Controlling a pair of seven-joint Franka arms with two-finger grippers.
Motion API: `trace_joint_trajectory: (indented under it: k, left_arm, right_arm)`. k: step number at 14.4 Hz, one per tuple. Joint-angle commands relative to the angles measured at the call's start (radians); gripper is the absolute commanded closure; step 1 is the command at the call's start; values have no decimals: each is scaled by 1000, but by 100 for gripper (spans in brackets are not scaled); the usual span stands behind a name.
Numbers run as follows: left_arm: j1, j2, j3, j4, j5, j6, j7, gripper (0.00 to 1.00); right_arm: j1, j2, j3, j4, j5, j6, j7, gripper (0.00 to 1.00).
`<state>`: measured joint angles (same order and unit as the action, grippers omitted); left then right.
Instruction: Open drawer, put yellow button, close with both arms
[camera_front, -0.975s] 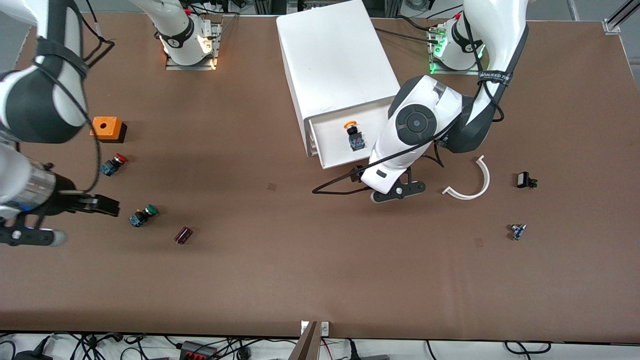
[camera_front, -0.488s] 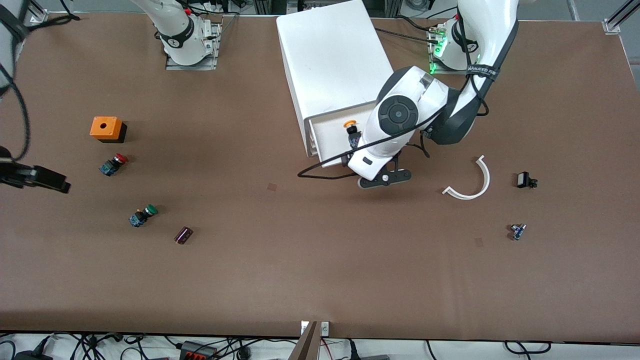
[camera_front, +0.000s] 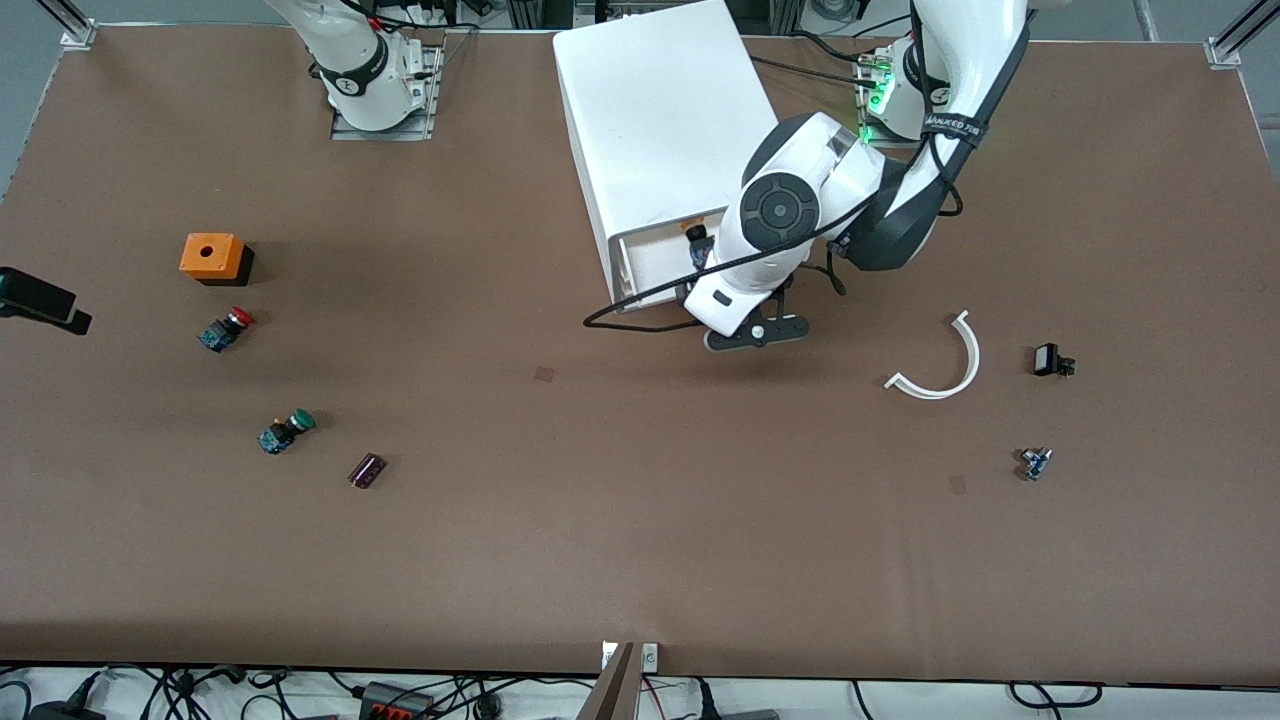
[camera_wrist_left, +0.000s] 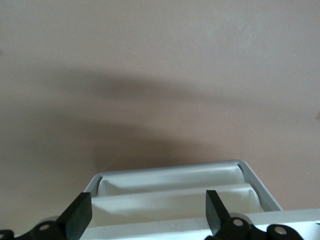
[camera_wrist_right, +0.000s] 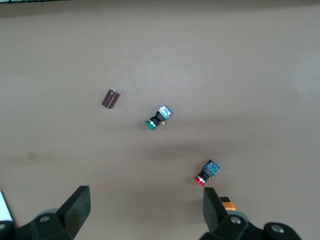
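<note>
Closing step: yellow button (camera_front: 697, 243) sits in the part-open drawer (camera_front: 652, 262), left tool (camera_wrist_left: 145, 215) open at its front at 6 o'clock, right tool (camera_wrist_right: 145, 212) open, waiting over bench; next push drawer shut.

The white cabinet's top drawer (camera_front: 650, 262) stands partly pulled out, a shallow white tray, and the yellow button (camera_front: 697, 240) lies inside it, orange-yellow cap toward the cabinet, half hidden under the left arm (camera_front: 790, 215).
</note>
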<state>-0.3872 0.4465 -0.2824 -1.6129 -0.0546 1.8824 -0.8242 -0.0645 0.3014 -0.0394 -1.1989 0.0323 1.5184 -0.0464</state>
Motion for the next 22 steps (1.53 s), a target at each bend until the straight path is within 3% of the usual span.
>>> trace_joint_trajectory:
  k: [1, 10, 22]
  left_arm:
    - [13, -49, -30, -54, -28, -35, -9, 0]
    - [14, -65, -72, -74, -44, -80, -12, 0]
    - [48, -61, -78, -62, -76, -97, 3, 0]
  right_arm:
    - [-8, -30, 24, -47, -14, 8, 3, 0]
    - [23, -272, 29, -412, -64, 150, 5, 0]
    - [14, -294, 21, -435, -51, 141, 5, 0]
